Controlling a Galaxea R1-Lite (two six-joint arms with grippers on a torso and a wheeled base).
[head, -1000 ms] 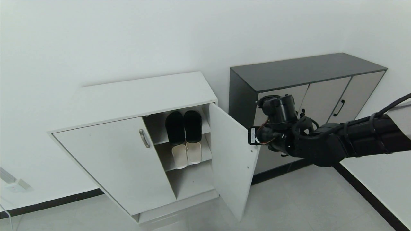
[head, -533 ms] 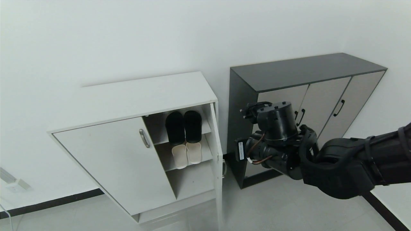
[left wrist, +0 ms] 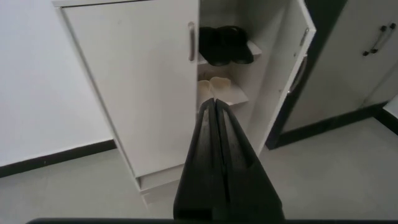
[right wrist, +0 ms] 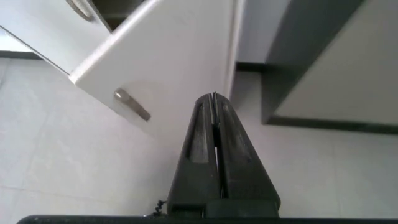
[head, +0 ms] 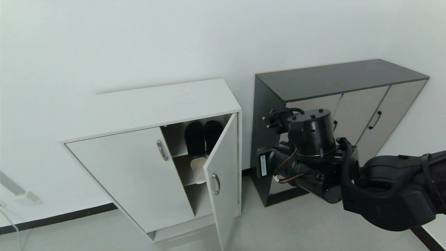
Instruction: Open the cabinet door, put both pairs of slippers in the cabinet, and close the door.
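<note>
The white cabinet [head: 163, 104] stands against the wall with its left door [head: 132, 177] closed. Its right door [head: 224, 164] stands partly open, about halfway swung in, handle [head: 216, 184] facing out. Inside, the black slippers [head: 204, 137] lie on the upper shelf and the beige slippers [head: 198, 169] on the shelf below, partly hidden by the door. My right gripper [right wrist: 214, 98] is shut and empty, its tip close to the door's outer face [right wrist: 180, 62] beside the handle [right wrist: 132, 104]. My left gripper [left wrist: 214, 102] is shut and empty, held well back from the cabinet front [left wrist: 137, 74].
A dark grey cabinet [head: 334, 78] with closed doors stands right of the white one, a narrow gap between them. A socket strip [head: 21, 199] lies by the wall at far left. Open tiled floor [head: 296, 226] spreads in front.
The right door has swung from wide open to about half closed. My right arm has followed it to the left and nearer. The head camera shifted slightly.
</note>
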